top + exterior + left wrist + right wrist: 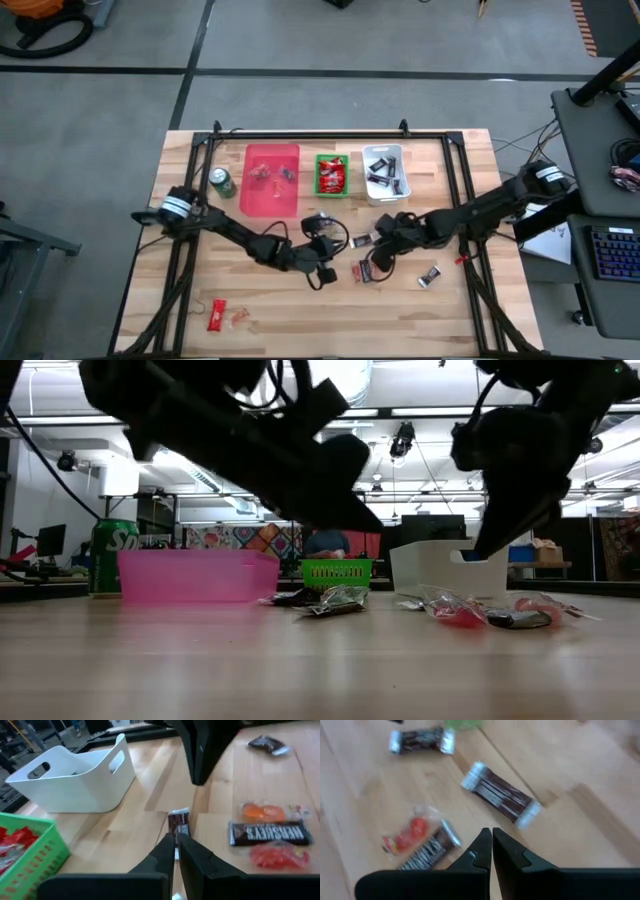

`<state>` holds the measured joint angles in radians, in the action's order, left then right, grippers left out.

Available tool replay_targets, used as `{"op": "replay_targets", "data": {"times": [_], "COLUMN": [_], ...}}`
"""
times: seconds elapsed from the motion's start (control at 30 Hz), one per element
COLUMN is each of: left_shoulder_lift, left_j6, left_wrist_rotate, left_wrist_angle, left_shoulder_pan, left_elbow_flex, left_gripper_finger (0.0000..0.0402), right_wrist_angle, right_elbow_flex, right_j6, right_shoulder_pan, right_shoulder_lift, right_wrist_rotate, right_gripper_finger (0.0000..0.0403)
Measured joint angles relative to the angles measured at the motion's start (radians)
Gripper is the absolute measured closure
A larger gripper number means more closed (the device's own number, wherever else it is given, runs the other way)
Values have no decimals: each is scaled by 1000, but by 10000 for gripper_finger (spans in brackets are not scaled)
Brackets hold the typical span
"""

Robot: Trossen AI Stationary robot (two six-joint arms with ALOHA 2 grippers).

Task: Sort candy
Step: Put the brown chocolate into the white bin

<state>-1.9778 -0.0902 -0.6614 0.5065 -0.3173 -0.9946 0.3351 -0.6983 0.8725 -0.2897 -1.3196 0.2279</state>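
The left tool [176, 851] has its fingers pressed together just short of a dark-wrapped candy [178, 822] lying mid-desk, seemingly empty, so the pick looks missed and needs reopening; the right tool [492, 851] hovers closed nearby.

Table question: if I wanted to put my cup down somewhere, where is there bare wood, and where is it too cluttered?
Bare wood lies along the near edge between the red candy and the silver-ended candy. The far side is crowded with the can, pink tray, green basket and white bin; both grippers and loose candy fill the middle.
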Motion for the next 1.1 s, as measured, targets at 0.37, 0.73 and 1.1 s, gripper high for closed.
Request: {"op": "replay_targets", "data": {"times": [0.37, 0.73, 1.1], "left_shoulder_lift": [-127, -219, -246], "left_j6": [3, 0, -25], "left_wrist_rotate": [59, 136, 149], "left_wrist_angle": [130, 121, 74], "left_shoulder_pan": [35, 83, 95], "left_elbow_flex": [-34, -103, -110], "left_gripper_finger": [401, 401, 402], "right_wrist_angle": [0, -197, -238], "right_elbow_flex": [115, 180, 188], "right_j6": [103, 125, 139], "right_shoulder_pan": [29, 94, 99], "right_shoulder_lift": [76, 58, 49], "right_wrist_rotate": [2, 9, 6], "right_gripper_finger": [394, 385, 261]}}
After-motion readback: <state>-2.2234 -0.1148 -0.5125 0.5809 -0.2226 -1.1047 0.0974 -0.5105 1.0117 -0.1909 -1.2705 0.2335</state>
